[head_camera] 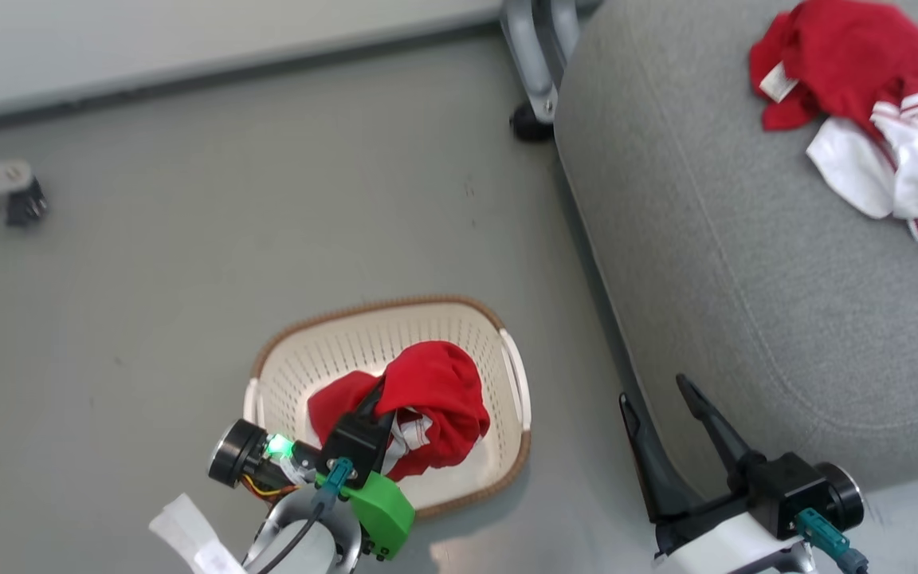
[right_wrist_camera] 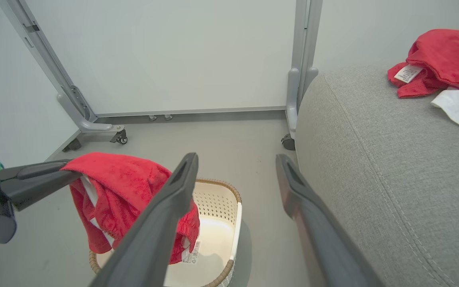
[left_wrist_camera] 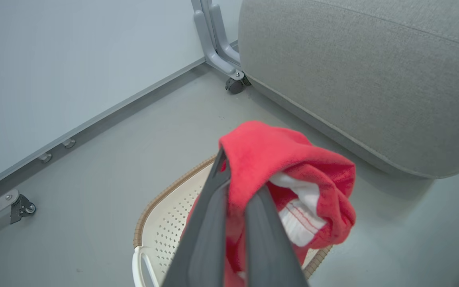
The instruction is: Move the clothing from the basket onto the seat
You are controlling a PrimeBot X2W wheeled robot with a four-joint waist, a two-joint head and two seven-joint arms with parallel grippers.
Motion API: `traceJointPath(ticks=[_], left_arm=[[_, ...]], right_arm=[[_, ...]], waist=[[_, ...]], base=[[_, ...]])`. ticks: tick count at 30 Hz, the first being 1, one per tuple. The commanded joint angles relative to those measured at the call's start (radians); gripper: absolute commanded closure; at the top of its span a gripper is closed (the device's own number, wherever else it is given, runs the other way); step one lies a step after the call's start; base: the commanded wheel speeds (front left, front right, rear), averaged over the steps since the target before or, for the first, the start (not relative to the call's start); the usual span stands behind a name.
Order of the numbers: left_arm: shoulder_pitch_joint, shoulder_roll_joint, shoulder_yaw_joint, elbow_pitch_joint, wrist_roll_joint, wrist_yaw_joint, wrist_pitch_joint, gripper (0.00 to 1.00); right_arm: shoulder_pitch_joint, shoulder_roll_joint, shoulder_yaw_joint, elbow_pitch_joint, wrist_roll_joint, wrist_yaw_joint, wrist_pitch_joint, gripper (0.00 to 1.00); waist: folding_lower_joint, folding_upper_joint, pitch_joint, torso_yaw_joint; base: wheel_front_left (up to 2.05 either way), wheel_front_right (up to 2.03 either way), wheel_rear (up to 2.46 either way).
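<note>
1. Since the left tool (head_camera: pixel 375 402) is pressed together on a fold of the red garment (head_camera: pixel 435 399), the cloth hangs from that one pinch in a loose bunch.
2. It looks light and limp. I expect it to sag, swing and drape rather than keep any shape, and nothing about it seems fragile.
3. The knit looks grippy enough for a narrow pinch, though a thin fold could slide out on a fast swing.
4. The safer hold, in my judgement, is a thick gathered bunch near the middle or the elastic edge, so that less cloth trails.
5. The garment hangs over the basket (head_camera: pixel 331 343). I cannot tell whether its lower edge clears the rim.
6. The right tool (head_camera: pixel 654 391) is spread and empty, just beside the edge of the seat (head_camera: pixel 746 279).
7. A jersey (head_camera: pixel 849 64) already lies crumpled at the seat's far corner, with bare cushion nearer.
</note>
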Motion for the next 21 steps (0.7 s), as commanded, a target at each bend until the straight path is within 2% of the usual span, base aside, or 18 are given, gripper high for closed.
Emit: traceJointPath(ticks=[1,9,15,21], left_arm=[[0.038,0.009,0.014,-0.033,-0.003,0.011,0.0,1.0],[0.127,0.028,0.089,-0.243,0.003,0.039,0.0,1.0],[0.148,0.031,0.107,-0.358,0.015,0.023,0.0,1.0],[0.143,0.02,0.085,-0.445,0.025,0.001,0.0,1.0]], right_arm=[[0.025,-0.005,0.006,0.005,0.005,-0.001,-0.003,0.0],[0.079,-0.009,0.005,0.021,0.017,-0.001,-0.003,0.0],[0.091,-0.017,0.026,0.029,0.022,-0.001,-0.003,0.0],[0.072,-0.035,0.065,0.051,0.001,-0.001,-0.003,0.0]], waist=[[0.0001,0.0,-0.241,0.036],[0.0001,0.0,-0.298,0.037],[0.0001,0.0,-0.309,0.052],[0.0001,0.0,-0.31,0.068]], base=[[0.0,0.0,0.0],[0.0,0.0,0.0],[0.0,0.0,0.0],[0.0,0.0,0.0]])
